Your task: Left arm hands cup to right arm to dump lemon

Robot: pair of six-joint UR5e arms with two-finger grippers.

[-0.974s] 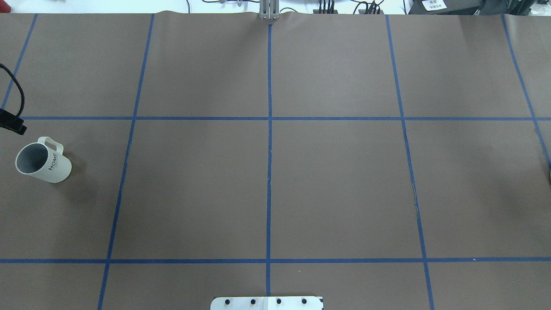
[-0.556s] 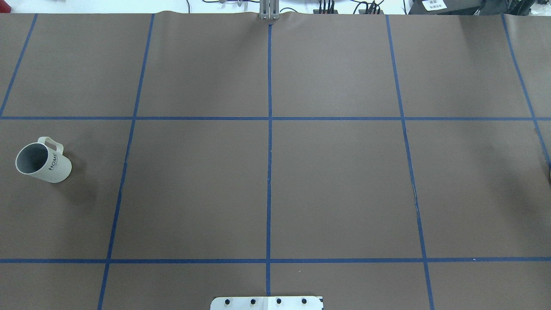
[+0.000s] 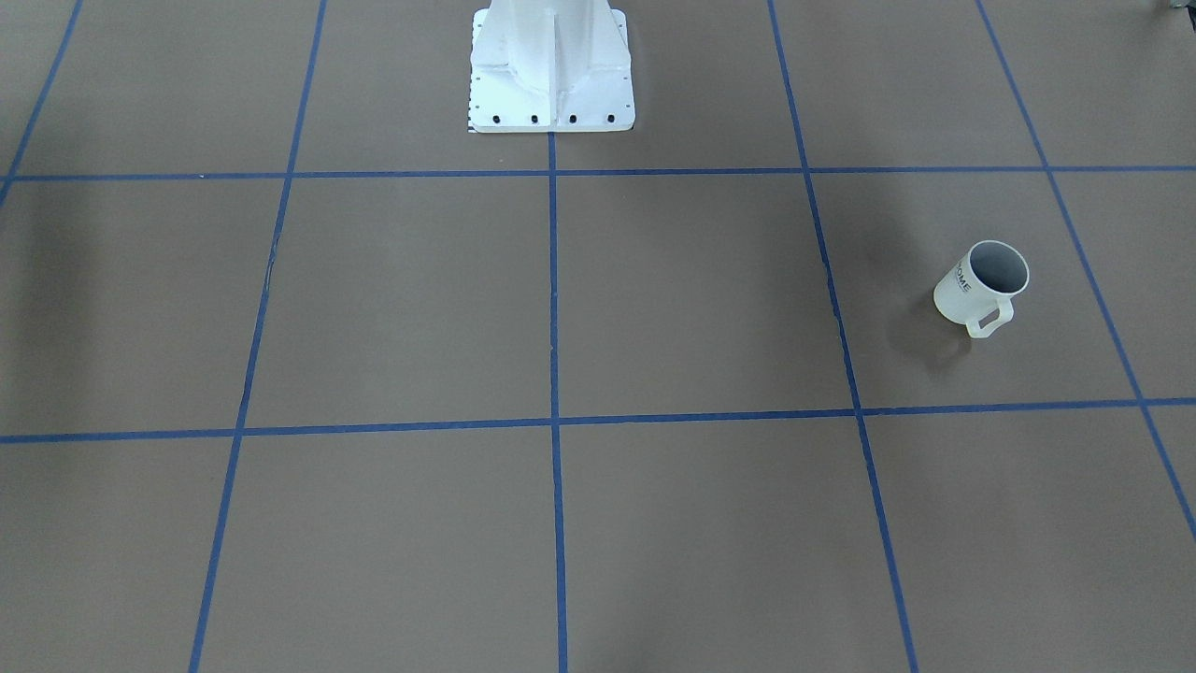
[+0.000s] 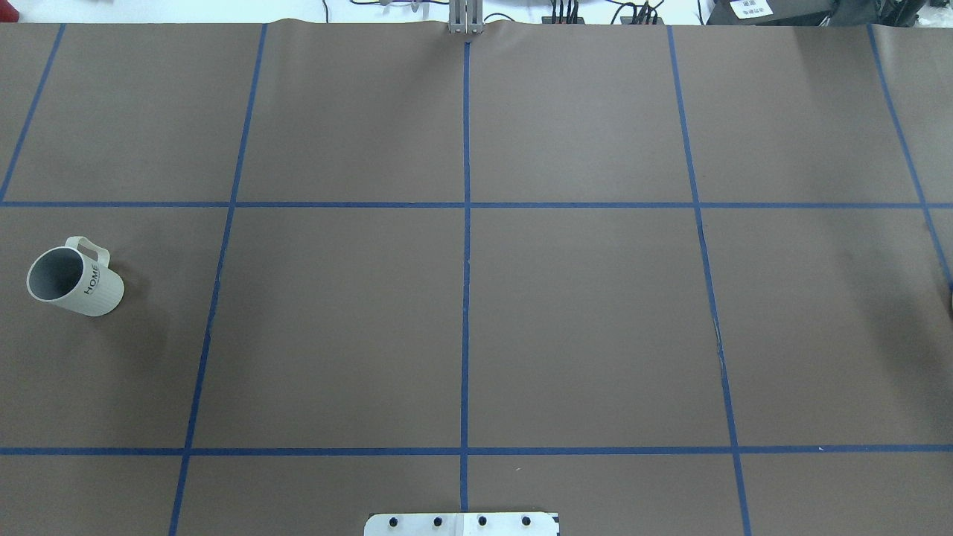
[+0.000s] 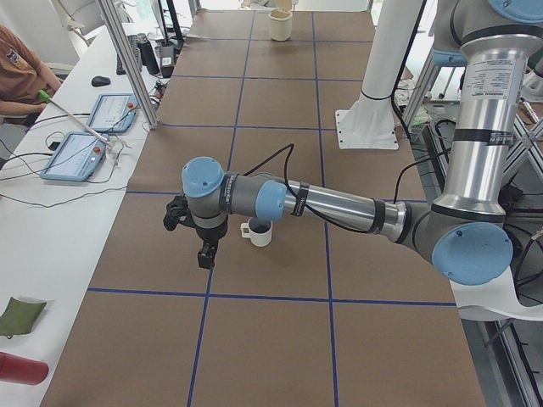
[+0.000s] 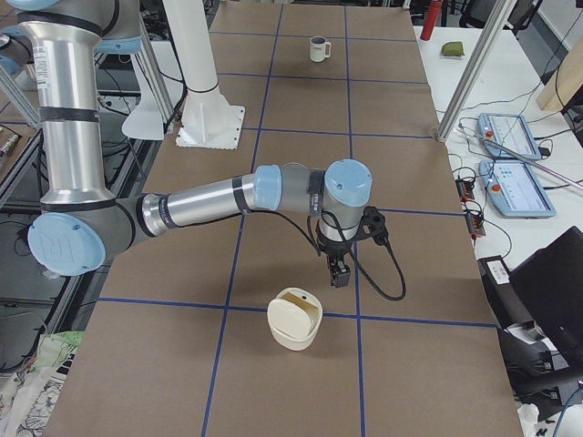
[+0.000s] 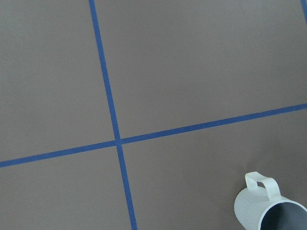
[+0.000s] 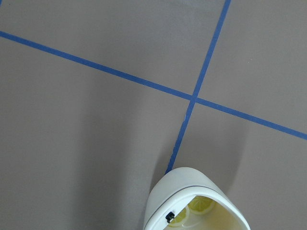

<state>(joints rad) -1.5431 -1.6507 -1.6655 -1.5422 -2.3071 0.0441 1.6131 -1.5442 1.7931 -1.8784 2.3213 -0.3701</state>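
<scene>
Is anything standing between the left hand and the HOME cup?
Nothing visible does. The left hand hangs beside the cup, apart from it, and only bare table shows between them. The cup stands upright with nothing else near it.

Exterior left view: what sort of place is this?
Most likely a robotics lab workcell for recording manipulation. Cues: a paper-covered table marked with a blue tape grid, the left arm reaching over it, and teach pendants on a side bench near a seated operator.
</scene>
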